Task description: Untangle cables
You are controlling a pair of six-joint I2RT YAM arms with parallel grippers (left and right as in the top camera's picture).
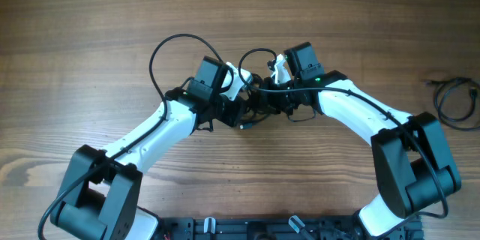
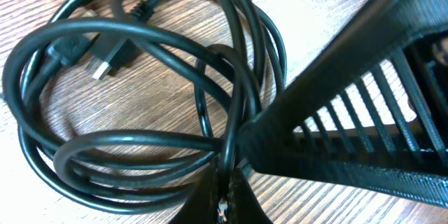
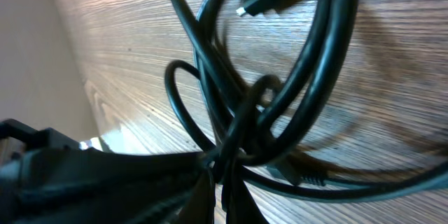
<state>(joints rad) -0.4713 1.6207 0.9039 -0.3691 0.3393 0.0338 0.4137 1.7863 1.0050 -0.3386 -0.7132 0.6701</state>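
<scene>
Pinching the cables (image 2: 241,91) mid-frame in the overhead view, our left fingers (image 2: 248,206) and right fingers (image 3: 241,206) are both squeezed closed on them. They look all tangled to us; nearly everything is left.

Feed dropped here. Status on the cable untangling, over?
Left gripper shut on cables, right gripper shut on same bundle. Tangle bunched between them, mid-table. Separate cord at right edge of table, nothing blocking.

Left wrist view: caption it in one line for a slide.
Left hand pinching looped black cables on the wooden table.
</scene>
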